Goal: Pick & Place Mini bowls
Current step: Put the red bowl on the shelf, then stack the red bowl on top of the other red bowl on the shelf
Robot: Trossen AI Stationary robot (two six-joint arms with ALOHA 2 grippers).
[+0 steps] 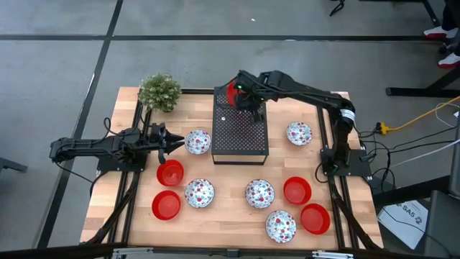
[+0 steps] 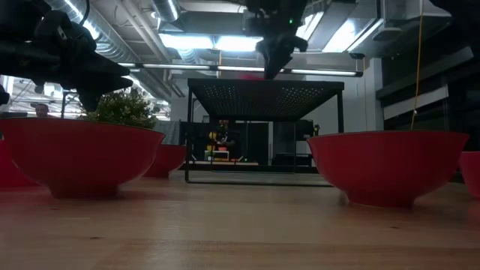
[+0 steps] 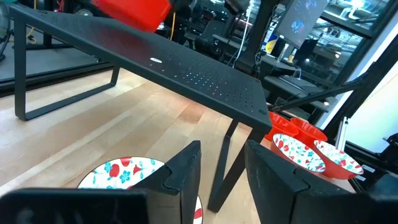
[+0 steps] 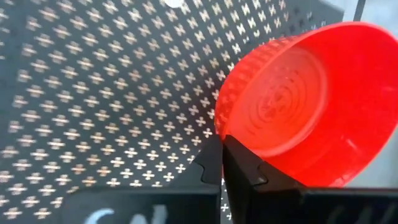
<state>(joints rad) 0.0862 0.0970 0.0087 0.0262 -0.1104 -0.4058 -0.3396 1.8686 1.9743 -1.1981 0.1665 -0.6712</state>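
My right gripper (image 1: pixel 241 96) (image 4: pixel 222 148) hangs over the far end of the black perforated box (image 1: pixel 241 128) and is shut on a plain red mini bowl (image 1: pixel 233 91) (image 4: pixel 292 106). My left gripper (image 1: pixel 177 141) (image 3: pixel 222 158) is open, level above the table, just left of a floral mini bowl (image 1: pixel 198 142) (image 3: pixel 121 174) that sits on its base beside the box. The other bowls rest on the table: red ones (image 1: pixel 170 173) (image 1: pixel 166 205) (image 1: pixel 297 190) (image 1: pixel 315 218) and floral ones (image 1: pixel 199 193) (image 1: pixel 259 193) (image 1: pixel 281 226) (image 1: pixel 299 133). My right gripper pinches the red bowl by its rim (image 4: pixel 231 138), with one finger (image 4: pixel 249 171) on the inner side and the other (image 4: pixel 208 163) on the outer wall. The bowl is lifted clear above the box top and tilted, with its inside facing the wrist camera.
A small green plant (image 1: pixel 159 91) stands at the far left corner of the table. The black box (image 3: pixel 205 81) stands on thin legs with open space beneath it. In the low view two red bowls (image 2: pixel 79 154) (image 2: pixel 386 165) fill the near table.
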